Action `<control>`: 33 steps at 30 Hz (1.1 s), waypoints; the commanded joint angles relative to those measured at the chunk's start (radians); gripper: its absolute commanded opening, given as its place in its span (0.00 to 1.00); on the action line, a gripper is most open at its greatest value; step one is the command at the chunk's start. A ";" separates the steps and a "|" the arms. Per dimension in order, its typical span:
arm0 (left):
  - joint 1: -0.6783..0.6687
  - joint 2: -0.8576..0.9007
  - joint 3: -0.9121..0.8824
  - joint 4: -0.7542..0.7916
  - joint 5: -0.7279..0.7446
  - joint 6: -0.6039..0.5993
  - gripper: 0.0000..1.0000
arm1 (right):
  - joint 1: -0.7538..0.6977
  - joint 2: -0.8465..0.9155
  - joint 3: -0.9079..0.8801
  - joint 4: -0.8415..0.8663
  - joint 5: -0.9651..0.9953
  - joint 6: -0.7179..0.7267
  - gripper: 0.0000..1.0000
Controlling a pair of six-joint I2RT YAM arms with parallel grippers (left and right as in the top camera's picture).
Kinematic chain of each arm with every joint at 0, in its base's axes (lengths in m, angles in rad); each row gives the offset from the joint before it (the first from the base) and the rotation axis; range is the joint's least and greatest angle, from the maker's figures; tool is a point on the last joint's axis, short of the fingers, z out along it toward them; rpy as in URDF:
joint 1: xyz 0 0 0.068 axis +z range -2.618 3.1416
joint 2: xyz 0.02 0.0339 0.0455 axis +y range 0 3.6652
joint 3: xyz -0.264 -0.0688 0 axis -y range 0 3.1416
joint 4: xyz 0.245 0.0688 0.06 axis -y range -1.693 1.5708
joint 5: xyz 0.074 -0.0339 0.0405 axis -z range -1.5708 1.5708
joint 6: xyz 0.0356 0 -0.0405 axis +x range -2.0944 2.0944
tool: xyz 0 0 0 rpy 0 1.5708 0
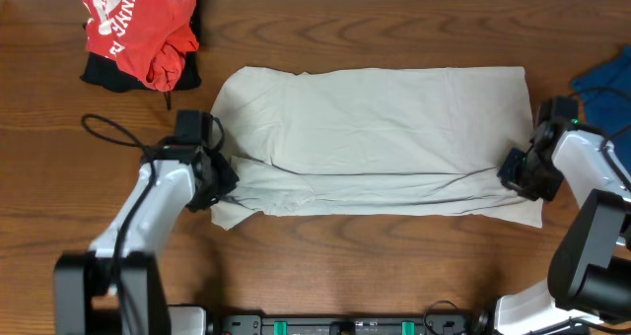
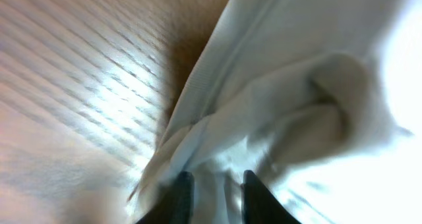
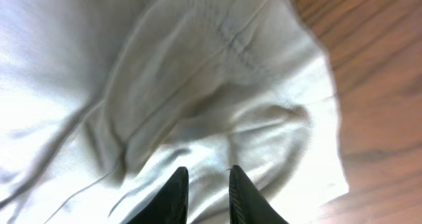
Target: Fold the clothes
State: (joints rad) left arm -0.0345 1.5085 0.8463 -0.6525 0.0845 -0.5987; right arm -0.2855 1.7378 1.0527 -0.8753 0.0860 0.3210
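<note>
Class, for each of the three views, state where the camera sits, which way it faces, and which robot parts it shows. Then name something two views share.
Overhead: above the brown wooden table, facing straight down; both arms, the left gripper and right gripper show.
Left wrist: on the left arm, looking along its fingers at the pale grey fabric garment.
Right wrist: on the right arm, likewise; its fingers show.
Shared: both wrist views show fingers letting go of that garment.

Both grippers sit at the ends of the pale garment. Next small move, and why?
Probably let go of both ends and lift away, as the fold looks laid down. The left gripper and right gripper each appear to be letting go of the pale garment at its opposite ends, and it lies flat, only partly folded.
</note>
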 commanded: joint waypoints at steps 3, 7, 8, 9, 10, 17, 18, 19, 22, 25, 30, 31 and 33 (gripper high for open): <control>0.005 -0.135 0.003 -0.039 -0.037 0.007 0.53 | -0.007 -0.051 0.095 -0.077 0.007 -0.003 0.38; 0.005 -0.221 0.003 -0.027 -0.037 0.011 0.66 | -0.007 -0.063 0.148 -0.123 -0.036 -0.005 0.67; 0.005 -0.241 0.003 -0.011 -0.036 0.025 0.70 | -0.007 -0.064 0.164 -0.131 -0.051 -0.010 0.72; 0.005 -0.256 0.003 0.004 -0.036 0.034 0.74 | -0.007 -0.064 0.179 -0.135 -0.072 -0.029 0.74; 0.005 -0.273 0.003 0.029 -0.032 0.049 0.77 | -0.007 -0.064 0.195 -0.135 -0.102 -0.056 0.77; 0.005 -0.310 0.034 0.172 0.020 0.113 0.84 | -0.006 -0.064 0.330 -0.112 -0.313 -0.190 0.99; 0.005 -0.305 0.045 0.180 0.021 0.116 0.84 | -0.004 -0.064 0.347 -0.095 -0.319 -0.192 0.99; 0.005 -0.299 0.058 0.189 0.021 0.125 0.84 | -0.002 -0.064 0.360 -0.079 -0.319 -0.192 0.99; 0.004 -0.261 0.116 0.205 0.021 0.174 0.89 | 0.003 -0.064 0.392 -0.040 -0.322 -0.204 0.99; 0.004 -0.206 0.189 0.206 0.021 0.215 0.93 | 0.004 -0.064 0.407 -0.003 -0.322 -0.214 0.99; 0.004 -0.062 0.334 0.212 0.021 0.233 0.96 | 0.005 -0.060 0.409 0.073 -0.323 -0.220 0.99; 0.004 -0.025 0.366 0.212 0.022 0.238 0.96 | 0.005 -0.057 0.411 0.081 -0.330 -0.243 0.99; 0.004 0.045 0.424 0.211 0.037 0.261 0.96 | 0.005 -0.049 0.428 0.078 -0.330 -0.278 0.99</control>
State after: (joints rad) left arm -0.0338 1.4761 1.2018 -0.4400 0.1059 -0.3862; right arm -0.2852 1.6962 1.4429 -0.7990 -0.2276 0.1040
